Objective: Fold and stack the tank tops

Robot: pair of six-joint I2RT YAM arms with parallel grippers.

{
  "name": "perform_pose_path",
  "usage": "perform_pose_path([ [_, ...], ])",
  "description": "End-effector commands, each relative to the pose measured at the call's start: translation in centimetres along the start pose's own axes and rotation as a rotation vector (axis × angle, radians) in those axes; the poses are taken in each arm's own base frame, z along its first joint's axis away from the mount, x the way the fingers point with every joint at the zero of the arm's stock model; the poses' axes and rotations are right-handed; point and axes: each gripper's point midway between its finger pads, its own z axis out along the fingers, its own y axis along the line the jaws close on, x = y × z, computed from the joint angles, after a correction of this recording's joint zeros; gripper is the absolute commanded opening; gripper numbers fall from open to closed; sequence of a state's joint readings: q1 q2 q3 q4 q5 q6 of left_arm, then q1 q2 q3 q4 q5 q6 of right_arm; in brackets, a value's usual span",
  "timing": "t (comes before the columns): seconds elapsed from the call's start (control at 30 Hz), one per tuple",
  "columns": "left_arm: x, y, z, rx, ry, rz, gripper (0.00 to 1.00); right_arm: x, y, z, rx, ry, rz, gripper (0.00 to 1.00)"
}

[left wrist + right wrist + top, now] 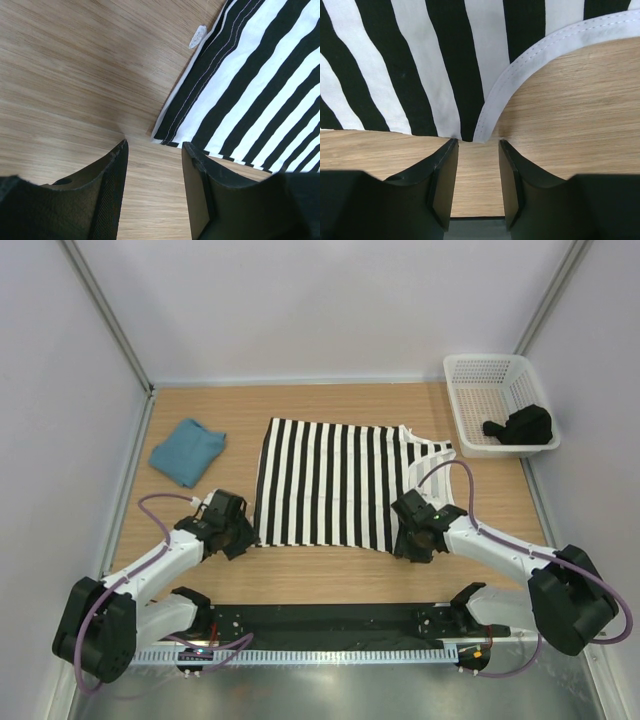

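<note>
The striped tank top (pixel 335 483) lies flat in the middle of the table, its straps pointing right. The teal-blue tank top (pixel 187 450) lies folded at the back left. My left gripper (pixel 243 537) is open at the striped top's near left corner (pixel 167 136), with only bare wood between its fingers. My right gripper (pixel 408 542) is open at the near right corner, its fingertips just short of the white-trimmed armhole edge (pixel 485 127).
A white mesh basket (pixel 468 400) stands at the back right with a black cloth (pixel 520 426) inside. A small white tag (pixel 197 36) lies on the wood beside the striped hem. Walls close in the table on three sides.
</note>
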State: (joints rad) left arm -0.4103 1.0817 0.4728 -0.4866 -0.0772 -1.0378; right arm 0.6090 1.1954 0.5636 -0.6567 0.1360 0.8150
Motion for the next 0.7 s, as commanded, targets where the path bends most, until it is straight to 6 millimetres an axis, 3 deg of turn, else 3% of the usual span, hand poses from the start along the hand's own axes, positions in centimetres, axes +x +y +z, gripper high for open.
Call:
perform_pose_path([
  [0.0,-0.4,-0.6,0.1,0.018,-0.018,0.007,0.48,-1.1,0.7,0.6,0.005,-0.045,-0.005,0.43],
  [0.1,-0.5,-0.8,0.1,0.02,-0.02,0.004,0.48,-0.8,0.5,1.2,0.025,-0.035,-0.013,0.33],
  [0.13,-0.5,-0.7,0.1,0.018,-0.018,0.007,0.48,-0.9,0.4,1.3,0.031,-0.039,-0.015,0.25],
  [0.2,-0.6,-0.8,0.1,0.02,-0.02,0.005,0.47,-0.9,0.0,1.4,0.05,-0.047,-0.016,0.21],
  [0.3,-0.6,-0.8,0.1,0.022,-0.021,0.005,0.45,-1.3,-0.1,1.1,0.047,-0.07,-0.018,0.01],
  [0.67,-0.2,-1.0,0.6,0.018,-0.012,0.011,0.39,-1.7,1.4,0.3,-0.022,-0.079,-0.022,0.01],
])
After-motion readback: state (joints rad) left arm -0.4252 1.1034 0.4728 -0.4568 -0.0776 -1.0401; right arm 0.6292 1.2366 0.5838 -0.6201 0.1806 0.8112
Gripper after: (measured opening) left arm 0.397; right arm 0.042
